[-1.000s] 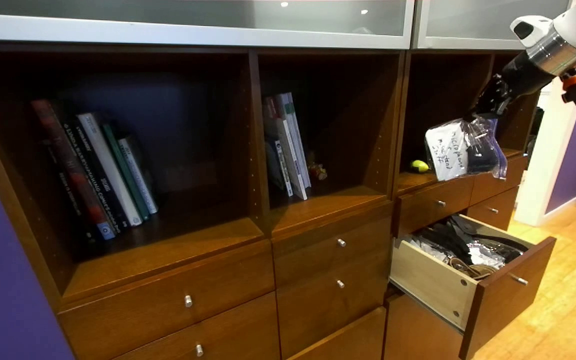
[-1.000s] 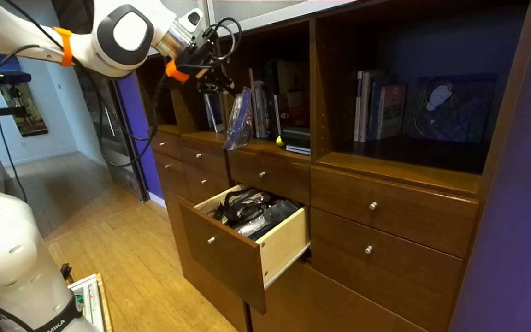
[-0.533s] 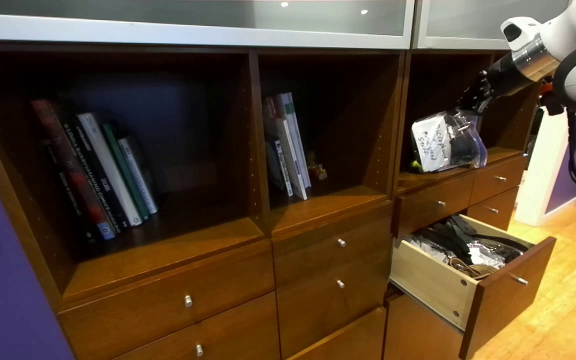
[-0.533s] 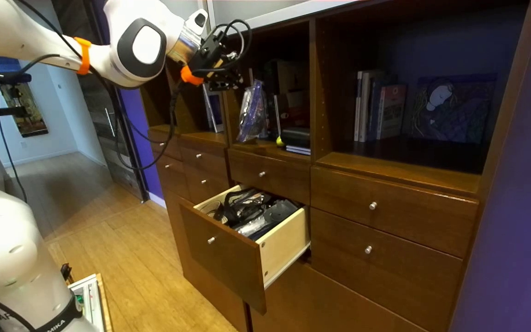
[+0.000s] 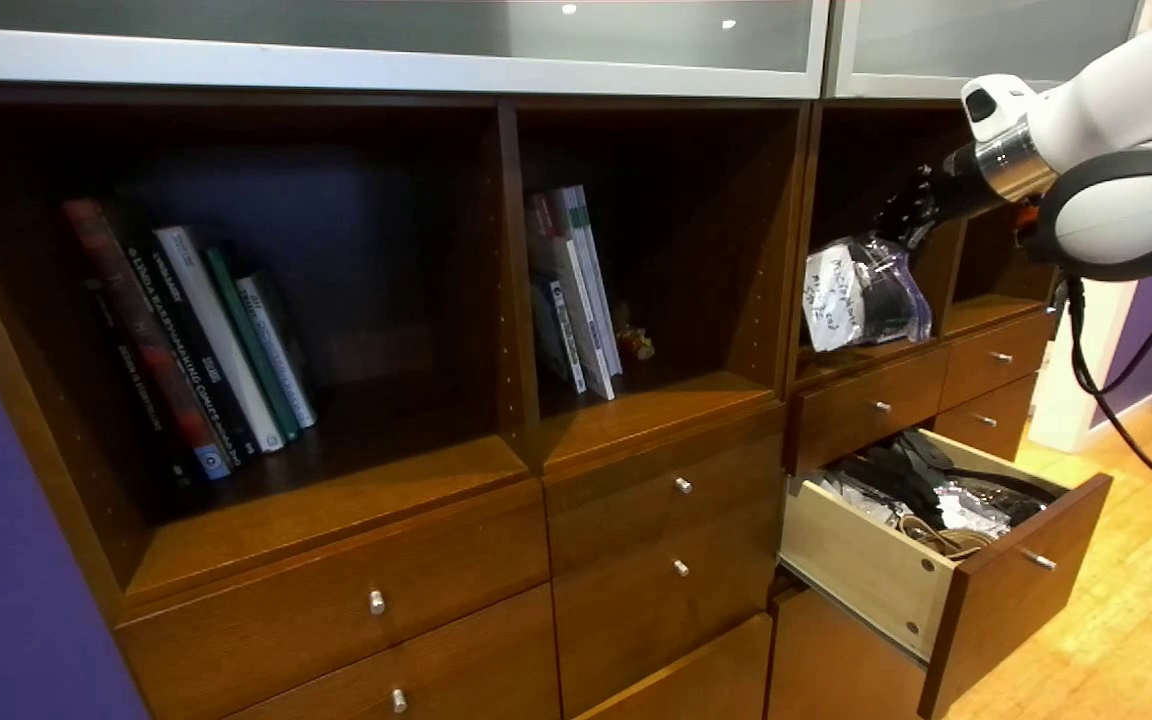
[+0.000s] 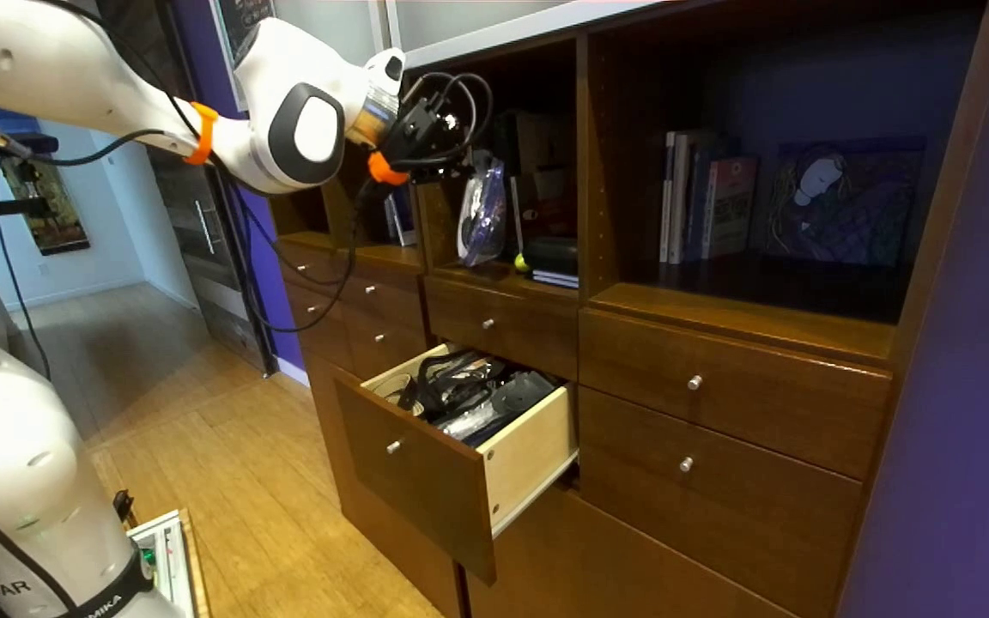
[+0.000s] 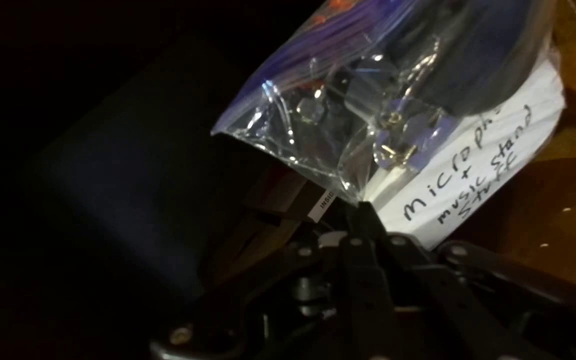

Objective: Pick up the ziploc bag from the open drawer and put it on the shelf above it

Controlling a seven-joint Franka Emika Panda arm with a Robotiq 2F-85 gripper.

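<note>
The clear ziploc bag [image 5: 866, 292] hangs from my gripper [image 5: 894, 232] at the opening of the narrow dark-brown shelf cubby [image 5: 821, 370]. Its white label and dark contents show through. The bag also shows in an exterior view [image 6: 483, 215], just above the shelf floor [image 6: 499, 276]; I cannot tell whether it touches the floor. In the wrist view, my gripper's fingertips [image 7: 364, 212] are closed together on a corner of the bag [image 7: 408, 105]. The open drawer [image 5: 866, 565] stands out below the shelf, with its pale side wall also visible in an exterior view [image 6: 533, 451].
On the shelf floor are a small yellow-green object [image 6: 521, 262] and a black box [image 6: 552, 255] on thin books. Upright books stand behind. Cubby dividers [image 5: 801, 250] [image 6: 585, 172] flank the shelf. The drawer holds black cables and plastic bags.
My gripper has carried the bag inward from in front of the cabinet to the shelf cubby. In an exterior view the bag now covers the yellow-green object. The drawer has not moved.
</note>
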